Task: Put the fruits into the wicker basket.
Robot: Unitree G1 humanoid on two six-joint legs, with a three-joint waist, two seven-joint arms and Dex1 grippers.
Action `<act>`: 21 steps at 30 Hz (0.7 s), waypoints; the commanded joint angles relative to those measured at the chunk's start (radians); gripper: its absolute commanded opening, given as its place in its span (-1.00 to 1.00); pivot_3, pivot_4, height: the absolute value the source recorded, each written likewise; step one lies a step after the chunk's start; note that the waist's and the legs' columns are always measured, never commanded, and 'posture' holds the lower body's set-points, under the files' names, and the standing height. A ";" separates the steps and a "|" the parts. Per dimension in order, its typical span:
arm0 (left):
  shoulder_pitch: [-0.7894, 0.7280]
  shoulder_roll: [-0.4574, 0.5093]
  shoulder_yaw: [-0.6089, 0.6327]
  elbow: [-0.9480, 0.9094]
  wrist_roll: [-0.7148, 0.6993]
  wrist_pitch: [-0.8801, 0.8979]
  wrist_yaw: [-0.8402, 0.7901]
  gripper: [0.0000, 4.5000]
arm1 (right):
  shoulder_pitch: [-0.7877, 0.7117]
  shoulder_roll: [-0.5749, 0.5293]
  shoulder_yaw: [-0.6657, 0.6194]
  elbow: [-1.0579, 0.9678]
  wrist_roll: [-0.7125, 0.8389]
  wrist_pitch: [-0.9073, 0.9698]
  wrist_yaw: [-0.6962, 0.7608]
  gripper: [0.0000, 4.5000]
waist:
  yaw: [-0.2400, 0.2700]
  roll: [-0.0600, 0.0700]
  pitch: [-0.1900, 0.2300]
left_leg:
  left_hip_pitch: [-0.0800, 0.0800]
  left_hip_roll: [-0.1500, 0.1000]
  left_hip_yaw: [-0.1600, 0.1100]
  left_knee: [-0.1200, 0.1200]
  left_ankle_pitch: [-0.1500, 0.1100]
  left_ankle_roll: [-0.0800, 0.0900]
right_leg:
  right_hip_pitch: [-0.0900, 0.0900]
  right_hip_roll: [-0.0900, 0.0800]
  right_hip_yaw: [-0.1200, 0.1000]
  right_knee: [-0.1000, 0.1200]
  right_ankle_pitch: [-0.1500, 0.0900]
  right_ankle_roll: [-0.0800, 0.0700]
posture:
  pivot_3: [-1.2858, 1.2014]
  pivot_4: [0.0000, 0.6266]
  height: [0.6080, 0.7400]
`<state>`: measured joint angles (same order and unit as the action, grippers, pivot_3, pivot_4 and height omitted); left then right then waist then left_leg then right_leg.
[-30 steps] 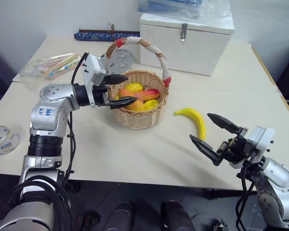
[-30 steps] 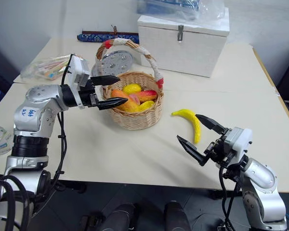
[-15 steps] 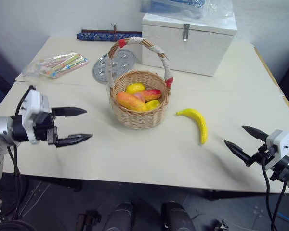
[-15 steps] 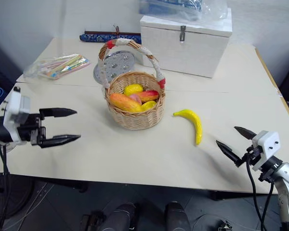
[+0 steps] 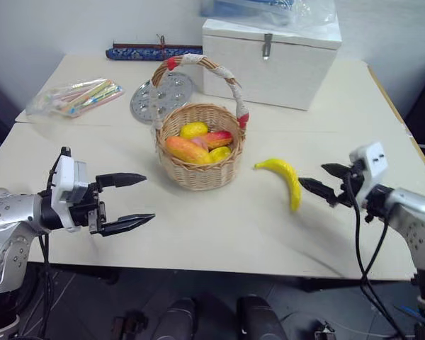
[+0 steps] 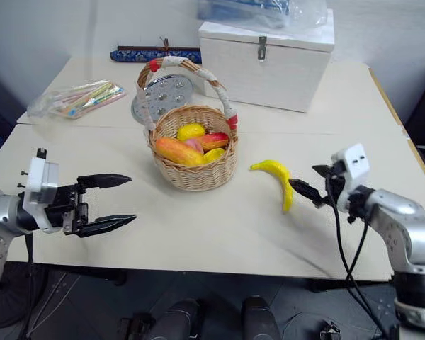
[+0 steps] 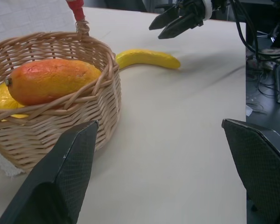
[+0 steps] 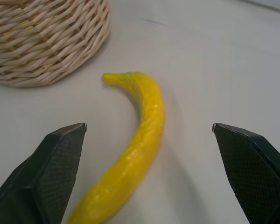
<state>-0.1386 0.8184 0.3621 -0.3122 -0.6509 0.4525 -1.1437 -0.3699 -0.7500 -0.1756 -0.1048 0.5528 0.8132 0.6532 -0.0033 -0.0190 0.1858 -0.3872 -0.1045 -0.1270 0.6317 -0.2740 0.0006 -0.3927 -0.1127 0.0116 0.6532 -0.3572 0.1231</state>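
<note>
The mango [image 5: 189,149] already lies in the wicker basket [image 5: 198,170]; the banana [image 5: 288,180] remains on the table [image 5: 219,227], at the basket's four o'clock. The right gripper [image 5: 320,180], jaws wide apart and empty, sits just beside the banana at its three o'clock. The left gripper [image 5: 129,202] is likewise spread and empty. Judged step: approach to the banana; next, the right jaws must straddle it and close.

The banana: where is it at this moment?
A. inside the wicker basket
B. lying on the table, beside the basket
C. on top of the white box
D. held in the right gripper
B: the banana lies on the table beside the wicker basket, in front of the open right gripper.
</note>
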 commanded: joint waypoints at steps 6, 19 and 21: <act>0.007 0.006 -0.002 -0.024 -0.010 -0.027 0.007 0.98 | -0.094 0.014 0.144 0.095 -0.199 0.027 -0.127 1.00 | 0.002 0.000 0.000 | -0.001 -0.002 0.001 0.001 0.000 0.001 | -0.001 -0.002 0.000 0.000 0.000 0.000 | 0.03 -0.52 1.00; 0.034 0.010 0.019 -0.020 -0.013 -0.034 0.032 1.00 | -0.023 -0.071 -0.019 0.015 -0.062 0.156 0.064 -0.59 | 0.003 0.000 0.000 | -0.001 -0.001 0.001 0.000 0.000 0.001 | -0.001 -0.001 -0.001 -0.001 0.000 0.000 | 0.03 -0.52 1.00; 0.030 0.001 0.033 -0.020 -0.038 -0.018 0.052 1.00 | 0.011 -0.110 -0.047 -0.046 0.000 0.131 0.175 -0.80 | 0.005 0.000 0.000 | -0.002 -0.001 0.001 0.000 0.000 0.001 | -0.001 -0.001 -0.001 -0.001 0.000 0.000 | 0.03 -0.52 1.00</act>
<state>-0.1045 0.8222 0.3617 -0.3102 -0.6570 0.4329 -1.1068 -0.3567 -0.8319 -0.1725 -0.0772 0.4963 0.9747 0.7488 0.0020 -0.0187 0.1860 -0.3890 -0.1057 -0.1262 0.6320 -0.2746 0.0020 -0.3933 -0.1136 0.0103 0.6521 -0.3570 0.1233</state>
